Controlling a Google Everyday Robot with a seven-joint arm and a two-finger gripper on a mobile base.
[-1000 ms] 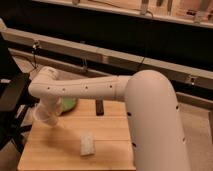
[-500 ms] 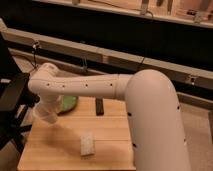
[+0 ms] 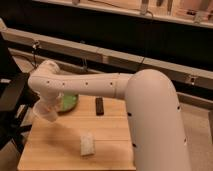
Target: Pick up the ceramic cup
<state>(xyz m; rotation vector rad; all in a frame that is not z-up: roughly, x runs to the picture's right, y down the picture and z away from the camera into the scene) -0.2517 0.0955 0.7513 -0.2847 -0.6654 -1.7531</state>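
wooden desk (image 3: 55,147) in a light tone carries the things, and the robot's thick white arm (image 3: 95,86) reaches across it from the right side of the view toward the left. at the far left the arm bends down at the wrist, and the claw (image 3: 47,112) hangs over the desk's left edge, well above the top. whether the claw is spread or pressed together cannot be told. a whitish rounded shape right at the claw may be the ceramic cup (image 3: 45,113), close against the wrist and just left of the green dish (image 3: 68,103); whether it touches the desk cannot be told. the green dish sits at the back of the desk, partly hidden by the arm. a small dark bar-shaped object (image 3: 99,105) lies to the right of the dish. a pale rectangular block (image 3: 87,144) rests nearer the front, well apart from the claw.
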